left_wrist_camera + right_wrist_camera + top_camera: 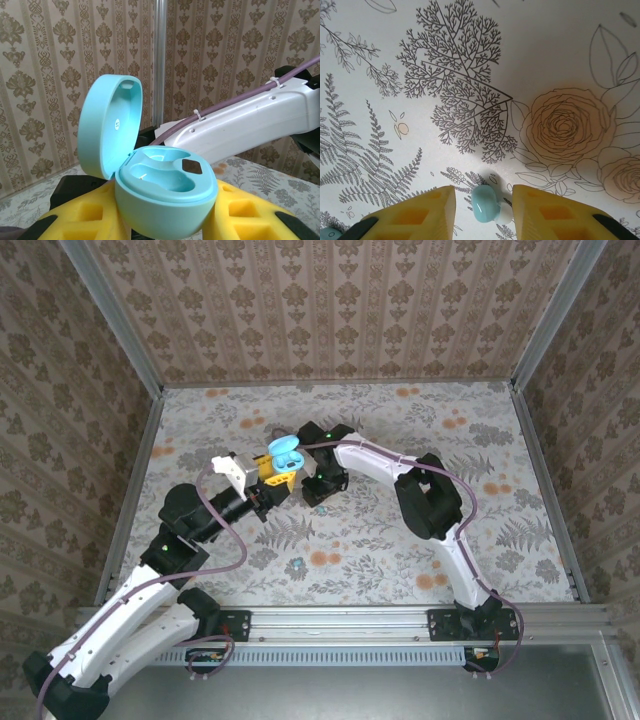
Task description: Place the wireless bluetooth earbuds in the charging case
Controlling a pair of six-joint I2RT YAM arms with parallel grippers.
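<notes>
While my left gripper (167, 225) clamps the teal charging case (165, 195), my right gripper (482, 190) straddles a teal earbud (485, 204).
I hold the case with its lid tipped back and its wells facing up, so a bud can drop straight in. The earbud lies on the floral table (470, 75) between my right fingers. They do not pinch it yet.
</notes>
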